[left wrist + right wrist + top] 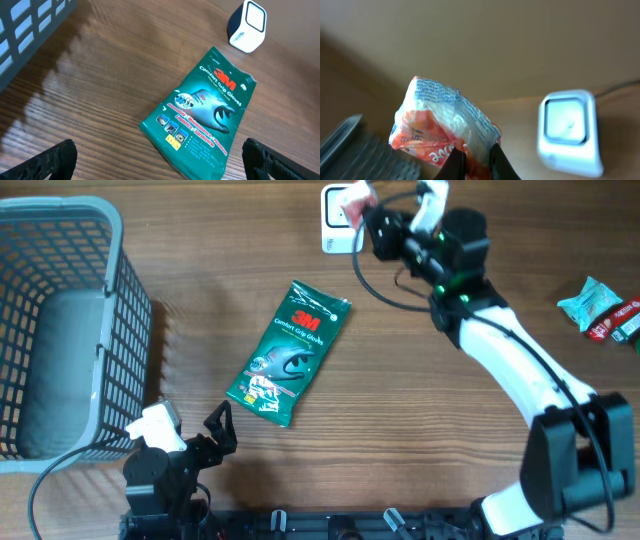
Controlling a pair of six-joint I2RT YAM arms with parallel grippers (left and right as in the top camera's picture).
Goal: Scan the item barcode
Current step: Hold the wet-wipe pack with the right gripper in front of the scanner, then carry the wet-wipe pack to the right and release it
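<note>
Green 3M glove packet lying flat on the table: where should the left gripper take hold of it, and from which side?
The flat green plastic 3M glove packet lies flush on the wooden table, so only a thin edge offers a pinch. Probably best is the short edge nearest the open left gripper, approached low from that side.

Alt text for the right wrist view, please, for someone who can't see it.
The right gripper pinches the lower edge of a crinkled orange and white packet, holding it up beside a white barcode scanner with a square window.
</note>
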